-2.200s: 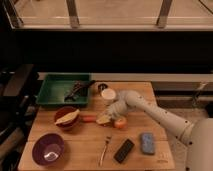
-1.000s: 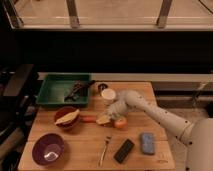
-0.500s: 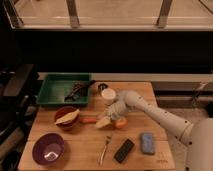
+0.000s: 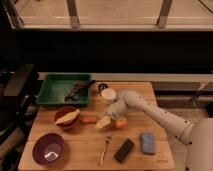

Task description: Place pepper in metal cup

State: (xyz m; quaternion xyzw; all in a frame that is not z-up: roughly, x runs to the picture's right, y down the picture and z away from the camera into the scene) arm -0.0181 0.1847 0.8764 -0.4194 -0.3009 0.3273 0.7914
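Wooden surface is carrying the pepper, lying flat just beside the red bowl. My gripper is sitting as low as a sec ago, now at the pepper's end away from that bowl, next to the orange fruit; can't tell if it's spread or pinching. Prob. I'm starting the grasp; metal cup, by the green tray, is waiting.

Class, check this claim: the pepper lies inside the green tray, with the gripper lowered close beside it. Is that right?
No. The camera view shows the pepper lying on the wooden table beside the red bowl, not inside the green tray. The gripper is lowered close beside it.
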